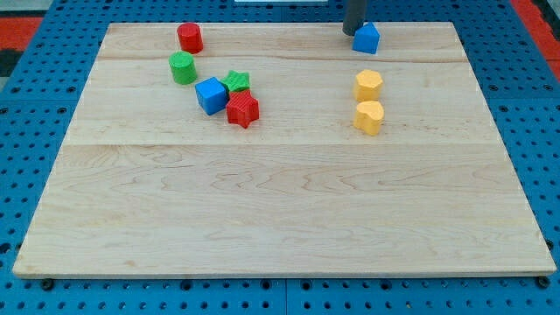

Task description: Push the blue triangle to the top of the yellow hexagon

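The blue triangle (367,38) lies near the view's top edge of the wooden board, right of centre. My tip (352,32) touches or nearly touches its left side; the dark rod rises out of the view's top. The yellow hexagon (368,85) lies below the blue triangle, about a block's width of bare wood between them. A second yellow block (369,116), heart-like in shape, sits just below the hexagon.
A red cylinder (190,38) and a green cylinder (183,67) lie at the top left. A blue cube (211,94), a green star (235,82) and a red star (242,109) cluster left of centre. The board (280,210) rests on a blue pegboard.
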`<action>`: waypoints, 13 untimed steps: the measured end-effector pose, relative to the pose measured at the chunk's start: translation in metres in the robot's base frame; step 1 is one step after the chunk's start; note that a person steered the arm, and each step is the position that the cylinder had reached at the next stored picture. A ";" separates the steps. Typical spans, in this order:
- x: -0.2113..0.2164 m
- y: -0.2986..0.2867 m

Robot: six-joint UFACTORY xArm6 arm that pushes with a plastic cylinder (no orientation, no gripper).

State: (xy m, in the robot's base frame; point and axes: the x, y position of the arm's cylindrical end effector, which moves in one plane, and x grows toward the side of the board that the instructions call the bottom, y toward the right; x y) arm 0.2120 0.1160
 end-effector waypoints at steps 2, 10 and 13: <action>-0.020 0.004; 0.028 -0.023; 0.060 -0.070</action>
State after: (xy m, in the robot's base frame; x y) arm 0.2725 0.0463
